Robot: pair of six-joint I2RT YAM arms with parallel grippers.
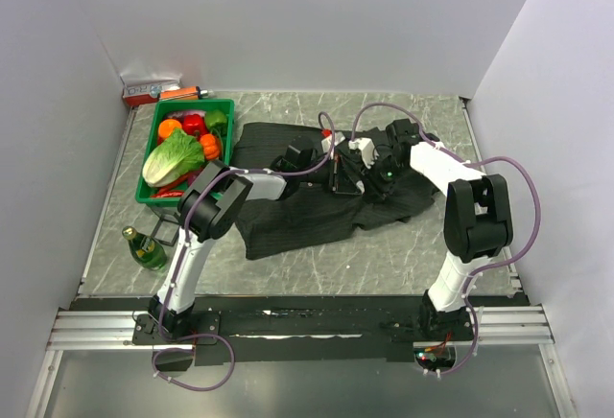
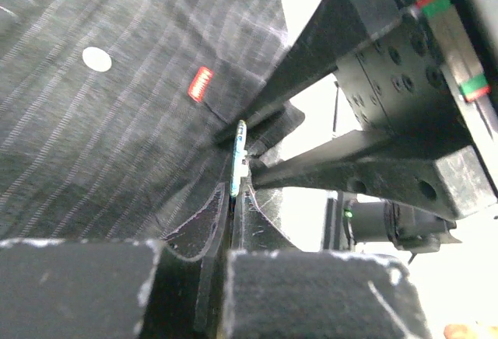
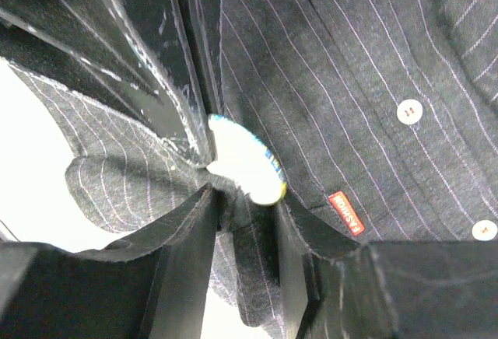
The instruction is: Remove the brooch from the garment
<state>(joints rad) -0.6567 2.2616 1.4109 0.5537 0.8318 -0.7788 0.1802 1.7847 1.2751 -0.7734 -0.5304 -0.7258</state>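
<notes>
Charcoal pinstripe fills the middle of the top view: the shirt (image 1: 297, 217) lies rumpled, and the left claw (image 1: 330, 162) (image 1: 343, 173) and right claw meet close together over its upper part. From the left wrist, the brooch (image 2: 240, 156), a pale disc seen edge-on, stands at the left claw's fingertips, beside the right claw's two fingers, which are still apart around the cloth. The left claw's own fingers are almost together just below it, but I cannot tell whether they pinch cloth or rim. From the right wrist, the disc shows a blue-and-yellow edge and sits near a red label (image 3: 345, 213). If the pin is fastened, pulling would likely drag or tear the cloth, or the thin rim could slip free. Counted: one brooch, one shirt, two claws, one label, and three pale buttons (image 3: 409, 110) in this view, two in the left wrist's.
</notes>
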